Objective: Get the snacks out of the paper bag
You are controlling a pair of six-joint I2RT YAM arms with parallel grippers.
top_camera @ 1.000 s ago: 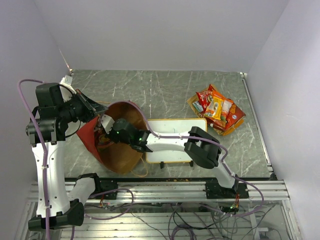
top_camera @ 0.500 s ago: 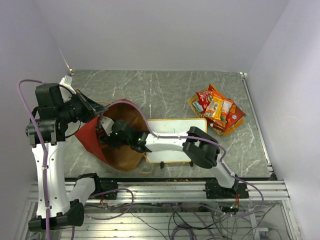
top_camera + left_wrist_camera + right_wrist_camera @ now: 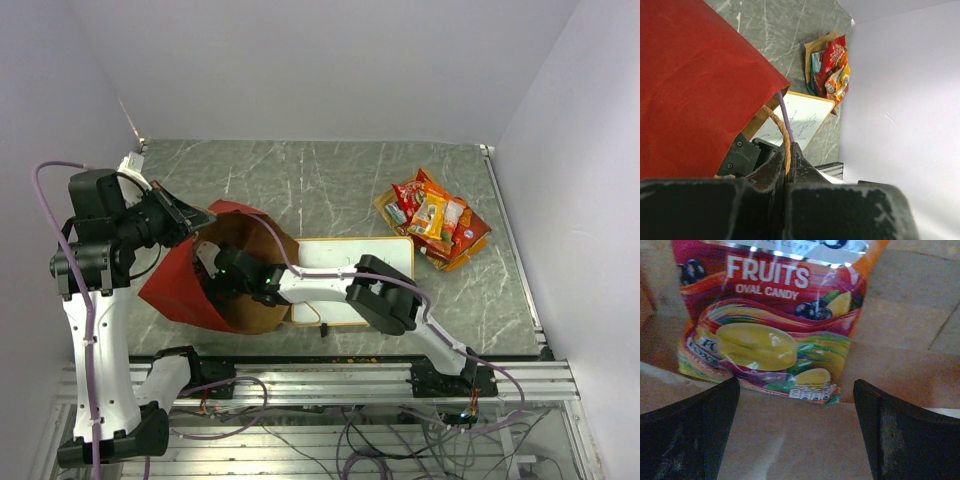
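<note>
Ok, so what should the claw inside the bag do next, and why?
Probably ease the right claw forward and close it on the candy packet. It stands wide open, the packet lies just ahead inside the bag, ungripped, and the left claw pinches the handle.

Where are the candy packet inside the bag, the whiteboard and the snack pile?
candy packet (image 3: 775, 325): right wrist view, printed front.
whiteboard (image 3: 385, 250): top view, bare white surface.
snack pile (image 3: 432, 215): top view, yellow middle packet.
</note>
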